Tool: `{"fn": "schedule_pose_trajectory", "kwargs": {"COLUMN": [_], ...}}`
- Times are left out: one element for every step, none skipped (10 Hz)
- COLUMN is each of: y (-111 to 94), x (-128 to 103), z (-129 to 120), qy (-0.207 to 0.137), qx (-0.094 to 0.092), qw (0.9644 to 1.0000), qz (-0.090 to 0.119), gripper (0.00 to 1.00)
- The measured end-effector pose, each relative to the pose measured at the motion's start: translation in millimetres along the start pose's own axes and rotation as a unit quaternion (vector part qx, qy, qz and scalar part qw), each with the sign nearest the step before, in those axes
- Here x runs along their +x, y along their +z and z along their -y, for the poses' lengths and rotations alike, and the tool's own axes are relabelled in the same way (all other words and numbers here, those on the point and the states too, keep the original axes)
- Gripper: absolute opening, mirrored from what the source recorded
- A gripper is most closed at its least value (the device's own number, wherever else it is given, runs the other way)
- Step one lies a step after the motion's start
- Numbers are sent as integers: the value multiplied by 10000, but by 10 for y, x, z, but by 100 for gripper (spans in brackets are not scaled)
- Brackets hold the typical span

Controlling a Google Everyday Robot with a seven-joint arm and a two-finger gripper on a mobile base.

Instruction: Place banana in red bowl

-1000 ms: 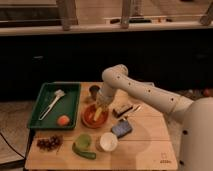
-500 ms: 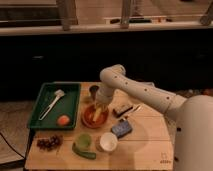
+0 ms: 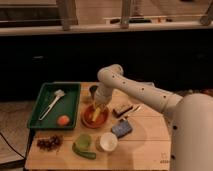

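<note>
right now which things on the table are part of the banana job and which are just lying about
Job: banana, by the claw; red bowl; claw, low over that bowl.
Lying about: green tray, orange fruit in it, grapes, light-green cup, white cup, dark-green vegetable, blue object.

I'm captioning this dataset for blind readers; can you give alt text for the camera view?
A white robot arm bends over a wooden table, its end effector just above the red bowl, where the pale-yellow banana shows beneath it. A green tray lies beside the bowl.
</note>
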Motion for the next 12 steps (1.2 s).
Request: {"fn": "schedule_pose_trajectory", "kwargs": {"y": [8, 14, 17, 17, 16, 10, 8, 5, 7, 9, 4, 7], "x": [-2, -2, -2, -2, -2, 1, 0, 3, -1, -3, -4, -7], "z": [5, 5, 7, 8, 9, 10, 14, 19, 27, 36, 37, 36], "qy": [1, 6, 8, 8, 10, 18, 17, 10, -18, -40, -54, -69], "qx": [-6, -13, -16, -17, -10, 14, 32, 42, 42, 40, 25, 4], "qw": [10000, 10000, 10000, 10000, 10000, 10000, 10000, 10000, 10000, 10000, 9999, 9999], "qz": [5, 4, 3, 1, 0, 1, 10, 22, 46, 68, 84, 111], "gripper": [0, 0, 0, 0, 2, 10, 18, 29, 40, 51, 59, 71]}}
